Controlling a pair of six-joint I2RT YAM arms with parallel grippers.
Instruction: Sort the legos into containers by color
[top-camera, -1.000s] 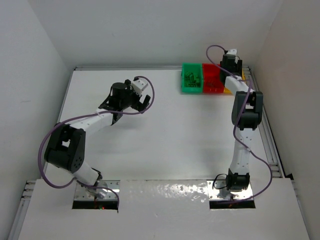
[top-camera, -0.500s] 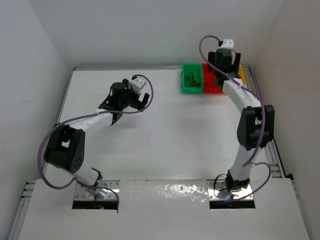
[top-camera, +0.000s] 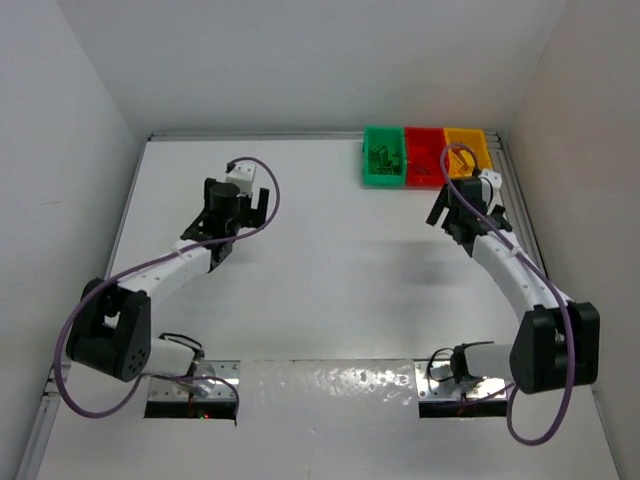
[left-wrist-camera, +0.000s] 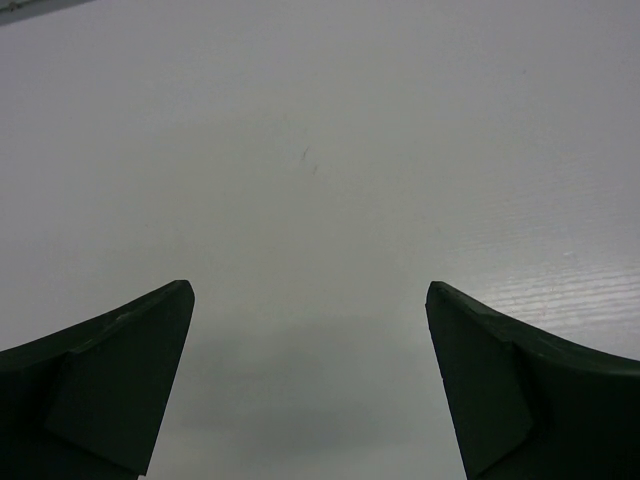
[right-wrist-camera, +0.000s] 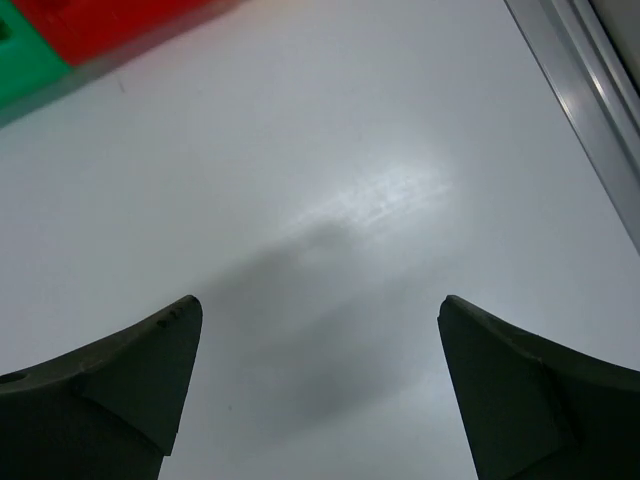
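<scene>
Three joined bins stand at the table's far right: a green bin (top-camera: 383, 156), a red bin (top-camera: 424, 156) and a yellow-orange bin (top-camera: 467, 152). Each holds small legos of its own colour. No loose legos show on the table. My right gripper (top-camera: 466, 208) is open and empty over bare table, just in front of the bins. In the right wrist view (right-wrist-camera: 315, 320) the red bin's edge (right-wrist-camera: 110, 18) and green bin's corner (right-wrist-camera: 20, 80) show at top left. My left gripper (top-camera: 243, 206) is open and empty over the left middle of the table; its wrist view (left-wrist-camera: 308, 300) shows only bare table.
A metal rail (right-wrist-camera: 590, 95) runs along the table's right edge, close to my right gripper. White walls enclose the table on the left, back and right.
My right arm has pulled back from above the bins toward the near side, uncovering the yellow-orange bin. My left gripper has drawn back slightly to the left.
</scene>
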